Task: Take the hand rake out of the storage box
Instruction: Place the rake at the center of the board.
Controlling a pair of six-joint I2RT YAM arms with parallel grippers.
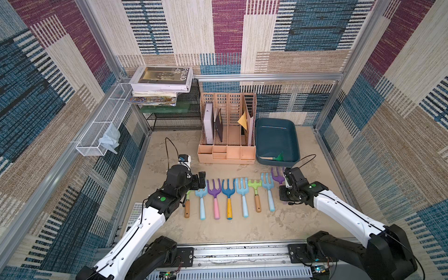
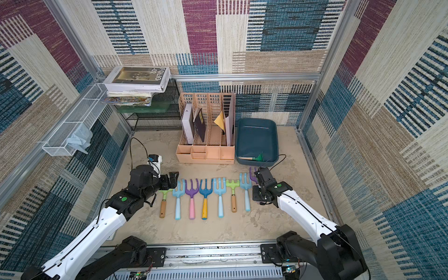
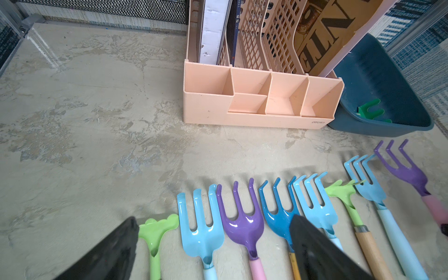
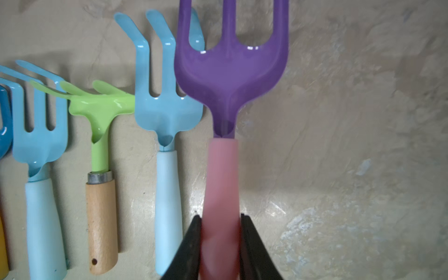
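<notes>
Claw on the right arm point(image 4: 220, 218) clamps the handle of the purple rake point(image 4: 230, 72), tines toward the storage box point(image 1: 276, 138), beside the light blue rake point(image 4: 167, 109). Left claw point(image 3: 213, 218) gapes. 1 green rake point(image 1: 279, 157) lies in the box's near end, nearer the right arm.

Row of rakes point(image 1: 229, 194) across the table point(image 1: 242, 230), before file organizer point(image 1: 226, 155) and storage box point(image 1: 295, 145).
Organizer just left of box; hand rake point(image 1: 276, 158) inside box, against near wall; rightmost rake point(image 1: 277, 175) in right end effector point(image 4: 221, 218).
</notes>
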